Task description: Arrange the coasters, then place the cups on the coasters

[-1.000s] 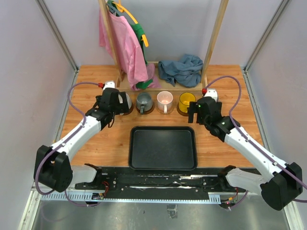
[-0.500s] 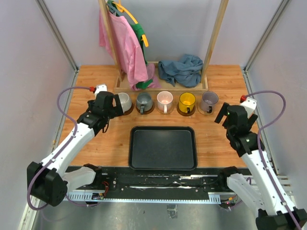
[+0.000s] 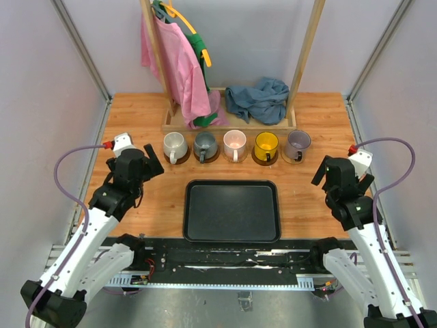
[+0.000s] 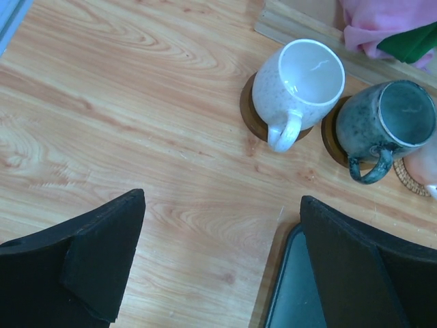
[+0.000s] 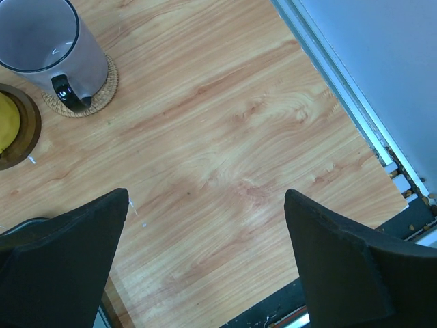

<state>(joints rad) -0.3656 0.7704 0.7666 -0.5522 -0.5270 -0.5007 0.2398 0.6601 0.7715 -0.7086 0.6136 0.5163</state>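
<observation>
Five cups stand in a row at the back of the table, each on a coaster: white (image 3: pixel 174 145), dark grey (image 3: pixel 205 145), pink (image 3: pixel 234 143), yellow (image 3: pixel 265 145) and lavender (image 3: pixel 298 144). In the left wrist view the white cup (image 4: pixel 300 78) sits on a dark brown coaster (image 4: pixel 248 115), and the grey cup (image 4: pixel 386 116) is beside it. In the right wrist view the lavender cup (image 5: pixel 41 41) rests on a tan woven coaster (image 5: pixel 104 91). My left gripper (image 3: pixel 151 162) (image 4: pixel 222 198) and right gripper (image 3: pixel 326 171) (image 5: pixel 206 194) are both open, empty and over bare wood, apart from the cups.
A black tray (image 3: pixel 232 210) lies in front of the cup row, between the arms. A wooden rack with pink (image 3: pixel 174 65) and green clothes and a blue cloth (image 3: pixel 258 99) stands at the back. The table's right edge (image 5: pixel 403 198) runs close to my right gripper.
Both arms have pulled back from the cup row towards the near corners. The right gripper has come away from the lavender cup, the left from the white cup.
</observation>
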